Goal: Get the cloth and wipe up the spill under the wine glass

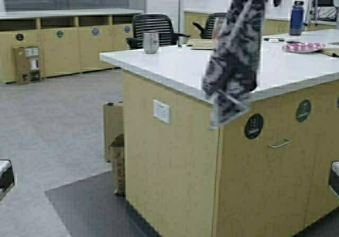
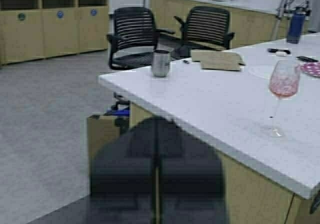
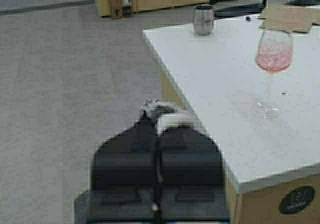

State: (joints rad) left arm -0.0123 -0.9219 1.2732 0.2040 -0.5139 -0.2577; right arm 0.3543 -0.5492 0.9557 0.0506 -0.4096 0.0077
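- Below the right gripper, the cloth hangs limp, its top pinched between the clenched fingers.
- Ahead of it on the counter, the wine glass stands upright.
- Left gripper: closed, empty.
- Fetching looks done; next, probably lift the glass and lower the cloth beneath it.

Cloth: dark with pale floral print, pale hem at its lower end. Hangs limp and vertical in the high view, draped down in front of the counter's near edge; a bunched tuft shows above the right gripper's closed fingers.

Glass: clear, stemmed, upright on the white counter near its front edge. Pinkish-red liquid in bowl; round foot flat on the surface.
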